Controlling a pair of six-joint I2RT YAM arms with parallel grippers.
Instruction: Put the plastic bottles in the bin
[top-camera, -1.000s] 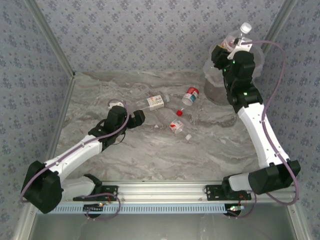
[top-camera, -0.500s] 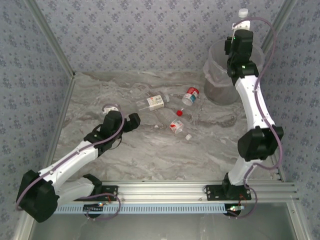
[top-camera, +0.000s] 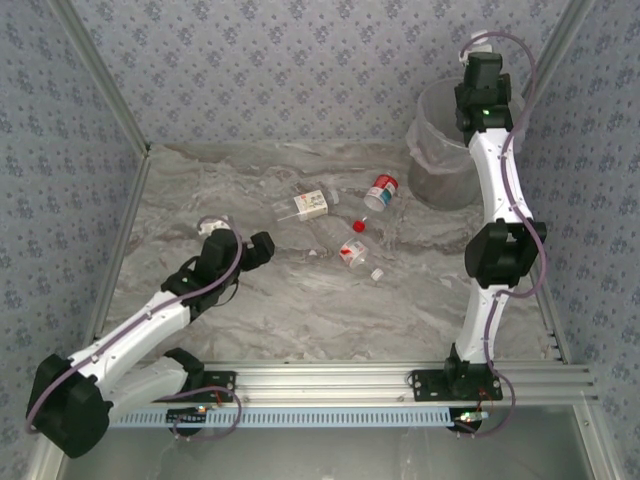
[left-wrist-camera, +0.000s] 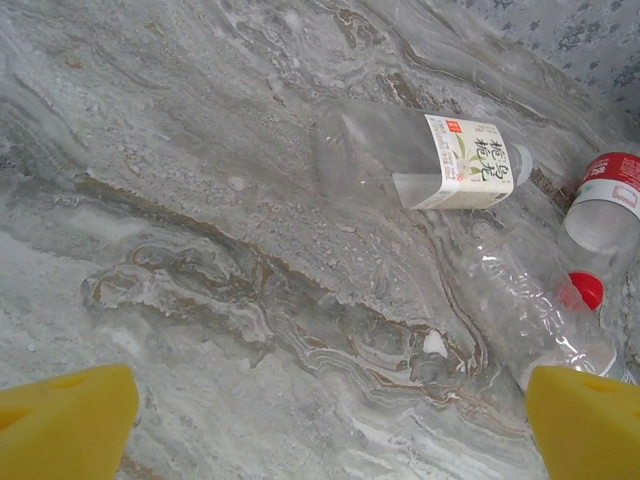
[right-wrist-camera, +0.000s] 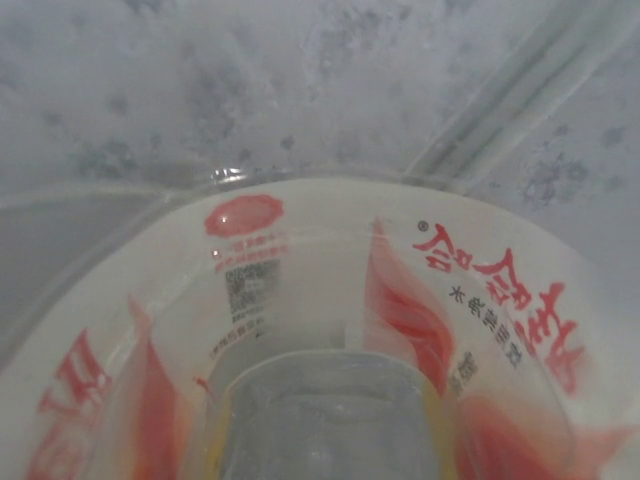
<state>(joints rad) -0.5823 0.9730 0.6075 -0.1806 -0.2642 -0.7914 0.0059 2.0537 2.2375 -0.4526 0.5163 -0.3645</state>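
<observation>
Overhead, the right end effector (top-camera: 482, 62) clasps a red-labelled bottle (right-wrist-camera: 320, 300) above the bin (top-camera: 430, 152); left end effector (left-wrist-camera: 325, 420) gapes.

Blue-grey floral-print walls (top-camera: 280, 70) on three sides. Grey marble-veined table (top-camera: 300, 310), evenly lit. Aluminium posts (top-camera: 100, 75) run up the corners; aluminium rail (top-camera: 330, 378) along the near edge.

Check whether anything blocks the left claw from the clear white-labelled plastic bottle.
Nothing visible does: bare marble table separates the open left claw from the clear white-labelled plastic bottle. A crumpled clear red-capped bottle lies off to the side.
</observation>
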